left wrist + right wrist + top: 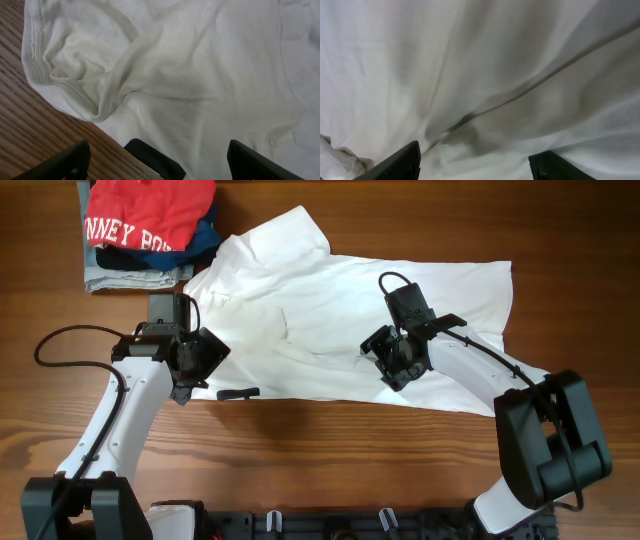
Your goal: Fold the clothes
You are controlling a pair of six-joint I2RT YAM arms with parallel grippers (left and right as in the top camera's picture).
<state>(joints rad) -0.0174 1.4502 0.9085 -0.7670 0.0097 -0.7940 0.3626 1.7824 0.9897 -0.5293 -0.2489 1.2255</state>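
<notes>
The clothes are one white T-shirt [330, 310], spread loosely on the wooden table with wrinkles and one sleeve pointing to the back. A small dark tag [238, 393] lies at its near hem and also shows in the left wrist view [155, 160]. My left gripper [200, 362] hovers over the shirt's left edge, open, with a bunched hem fold [85, 85] ahead of it and nothing between the fingers [70, 162]. My right gripper [390, 360] is over the shirt's right half, open above creased cloth [485, 75]. Neither gripper holds any fabric.
A stack of folded garments [150, 230] with a red one on top sits at the back left, touching the shirt's shoulder. Bare wood table [330, 450] lies in front of the shirt. The arms' bases [300, 525] stand along the near edge.
</notes>
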